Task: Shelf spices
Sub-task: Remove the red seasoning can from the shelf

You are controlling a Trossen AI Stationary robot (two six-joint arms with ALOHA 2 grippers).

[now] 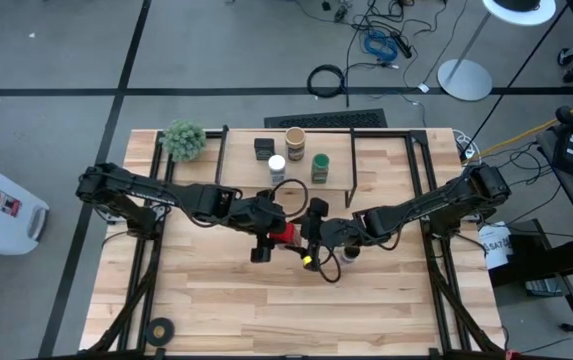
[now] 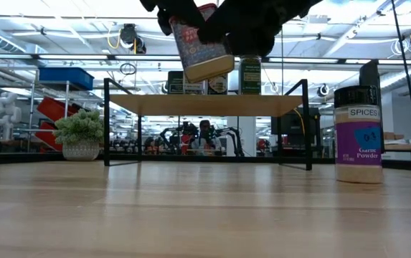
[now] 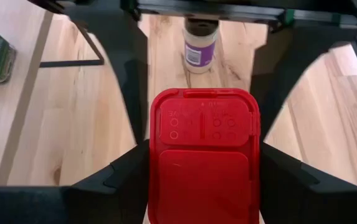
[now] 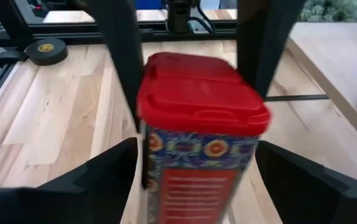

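A red tin [image 1: 285, 234] with a red flip lid and a patterned label hangs tilted high above the table's middle [image 2: 201, 43]. My left gripper [image 1: 271, 228] is shut on it. My right gripper [image 1: 311, 236] is open, with its fingers standing on either side of the tin's body [image 4: 197, 180]. The shelf [image 1: 386, 160] stands at the far edge on its thin black legs [image 2: 205, 104]. Its top board carries a dark square tin [image 1: 263, 148], a tan cylinder [image 1: 295, 140], a white-lidded jar [image 1: 277, 168] and a green-lidded jar [image 1: 320, 166]. A dark-lidded jar with a purple label [image 1: 349, 256] stands upright on the table. My left gripper pinches the red tin between its two fingers at the two broad sides of its lid end [image 3: 156, 155]. The fingers point down from above, and the lid top faces the wrist. The tin hangs below them, tilted and lifted clear of the table. I cannot tell whether my right gripper touches it.
A fuzzy green plant ball [image 1: 184, 140] sits at the shelf's left end. A black tape roll [image 1: 160, 329] lies near the table's near left corner. The dark-lidded jar [image 2: 358, 136] stands just right of the grippers. Bare wood lies toward the near edge.
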